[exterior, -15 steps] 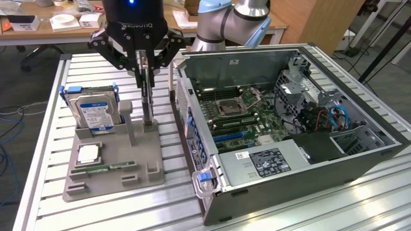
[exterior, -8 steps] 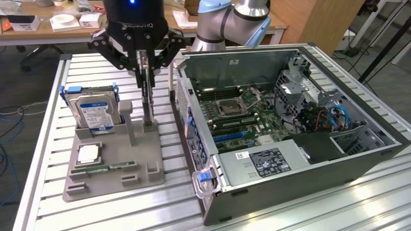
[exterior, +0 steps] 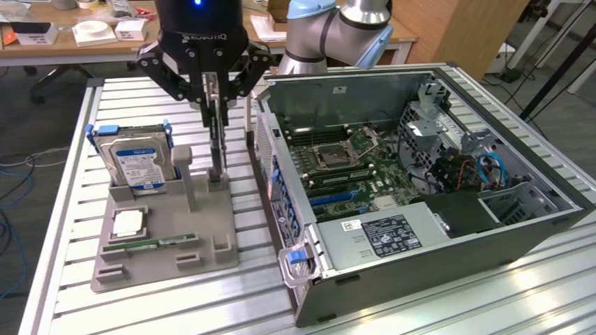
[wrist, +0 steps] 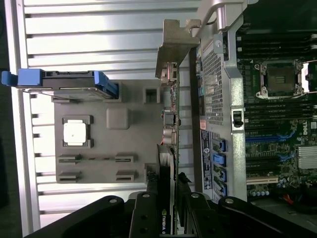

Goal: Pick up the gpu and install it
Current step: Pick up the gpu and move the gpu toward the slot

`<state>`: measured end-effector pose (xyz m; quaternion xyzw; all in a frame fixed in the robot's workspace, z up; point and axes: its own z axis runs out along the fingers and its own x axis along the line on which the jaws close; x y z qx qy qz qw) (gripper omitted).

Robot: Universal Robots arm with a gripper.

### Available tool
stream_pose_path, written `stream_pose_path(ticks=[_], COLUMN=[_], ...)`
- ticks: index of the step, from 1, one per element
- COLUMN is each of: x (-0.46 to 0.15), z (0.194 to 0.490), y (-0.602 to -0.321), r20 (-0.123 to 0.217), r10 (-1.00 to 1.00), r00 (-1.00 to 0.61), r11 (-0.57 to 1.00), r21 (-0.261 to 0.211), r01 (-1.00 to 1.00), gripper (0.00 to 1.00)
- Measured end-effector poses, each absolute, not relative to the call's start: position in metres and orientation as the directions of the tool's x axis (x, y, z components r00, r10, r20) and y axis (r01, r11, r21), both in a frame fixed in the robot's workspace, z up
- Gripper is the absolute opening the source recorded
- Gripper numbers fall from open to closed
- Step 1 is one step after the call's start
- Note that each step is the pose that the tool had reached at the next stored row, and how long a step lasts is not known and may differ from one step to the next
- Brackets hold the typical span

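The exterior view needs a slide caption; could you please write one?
End effector closed on the upright gpu at the grey fixture, beside the open computer case.

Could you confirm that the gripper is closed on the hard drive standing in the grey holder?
Not quite: the exterior view shows the gripper closed on the gpu standing in the grey holder; the hard drive stands beside it, ungripped.

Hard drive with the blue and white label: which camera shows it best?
The exterior view: the hard drive stands upright in the grey holder, label facing the camera. The wrist view shows its upper edge and blue rails.
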<state>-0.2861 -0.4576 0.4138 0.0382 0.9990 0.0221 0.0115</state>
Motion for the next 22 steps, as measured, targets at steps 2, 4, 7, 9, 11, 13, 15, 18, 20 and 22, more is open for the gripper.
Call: stream_pose_path(ticks=[2,4,7,9,11,13,15,18,20,22], x=[-0.2848,-0.2837,-0.2818,-0.2802,-0.2786,-0.2772,-0.2765,-0.2764,-0.2763,-0.2757], z=[0.4138,0.4138,0.4138,0.4138,0.4138,0.4138,0.4138,0.4138,0.4138,0.4138], y=[-0.4576,-0.4576,-0.4576,-0.4576,-0.4576,-0.4576,-0.4576,-0.4576,-0.4576,-0.4576], r20=[-0.021,-0.021,-0.021,-0.021,-0.021,-0.021,-0.021,-0.021,-0.021,-0.021], r10=[0.077,0.077,0.077,0.077,0.077,0.077,0.077,0.077,0.077,0.077], r00=[-0.997,-0.997,-0.997,-0.997,-0.997,-0.997,-0.997,-0.997,-0.997,-0.997], r11=[0.996,0.996,0.996,0.996,0.996,0.996,0.996,0.996,0.996,0.996], r21=[0.045,0.045,0.045,0.045,0.045,0.045,0.045,0.045,0.045,0.045], r01=[0.076,0.076,0.076,0.076,0.076,0.076,0.076,0.076,0.076,0.076], gripper=[0.26,0.26,0.26,0.26,0.26,0.26,0.26,0.26,0.26,0.26])
